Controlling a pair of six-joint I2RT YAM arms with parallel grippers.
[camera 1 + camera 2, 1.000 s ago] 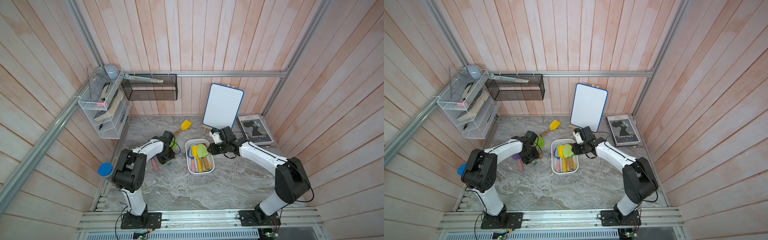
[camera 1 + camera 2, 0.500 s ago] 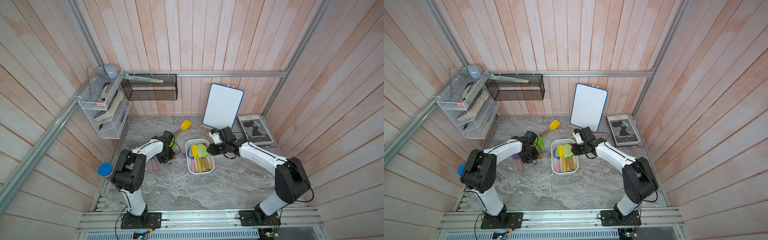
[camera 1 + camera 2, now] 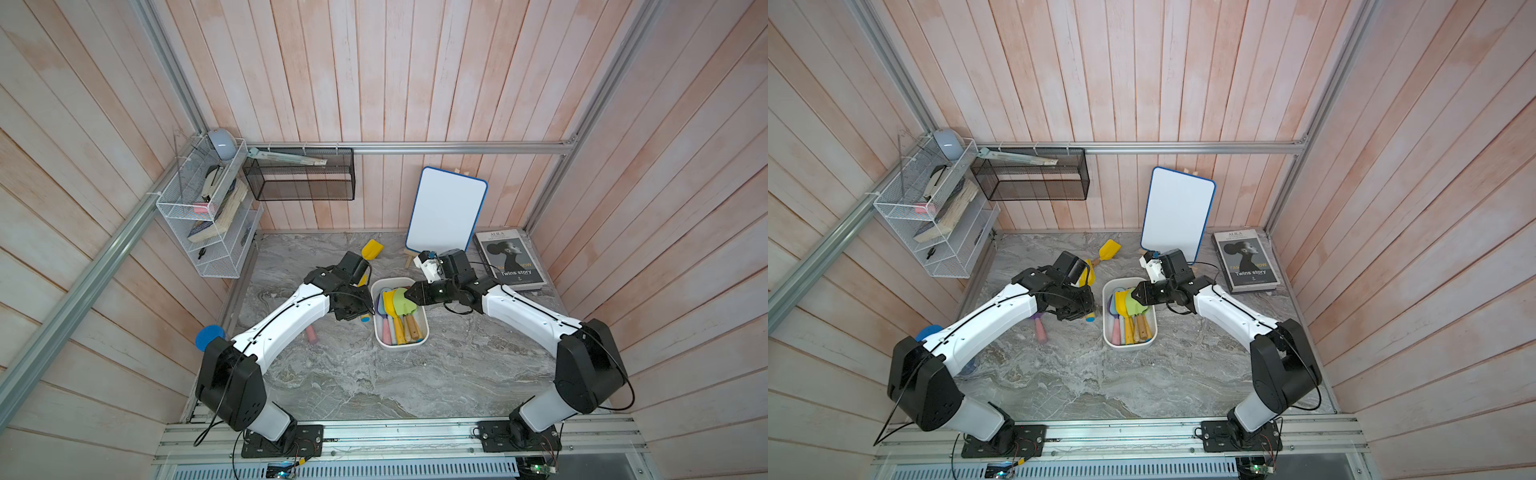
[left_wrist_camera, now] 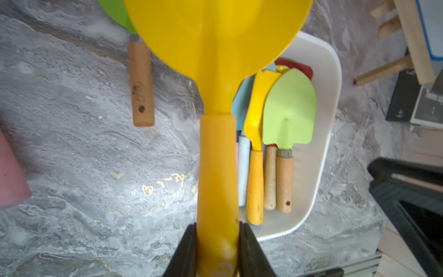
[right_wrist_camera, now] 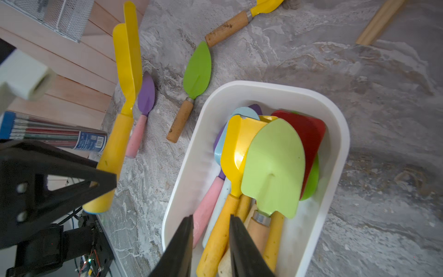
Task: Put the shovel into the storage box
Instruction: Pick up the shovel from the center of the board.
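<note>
My left gripper point(image 4: 217, 227) is shut on the handle of a yellow plastic shovel point(image 4: 215, 48) and holds it just left of the storage box point(image 4: 333, 96). In both top views the arm hides most of that shovel point(image 3: 365, 319) point(image 3: 1090, 319). The white storage box point(image 3: 399, 347) point(image 3: 1127, 347) holds several shovels, a light green one point(image 5: 273, 167) on top. My right gripper point(image 5: 211, 223) hovers over the box's far end point(image 3: 409, 295), jaws slightly apart, open, with a yellow handle point(image 5: 215, 242) lying beneath the gap.
A green shovel point(image 5: 197, 69), a purple one with a pink handle point(image 3: 311, 334) and a yellow one with a wooden handle point(image 3: 372, 249) lie on the table. A whiteboard point(image 3: 446, 216) and a book point(image 3: 509, 259) stand behind; a wire rack point(image 3: 208, 216) and a mesh basket point(image 3: 299, 178) hang on the walls.
The left jaws have closed onto the yellow shovel's handle. The right jaws have parted a little over the box. The left arm has clearly risen and shifted, the right one only a little.
</note>
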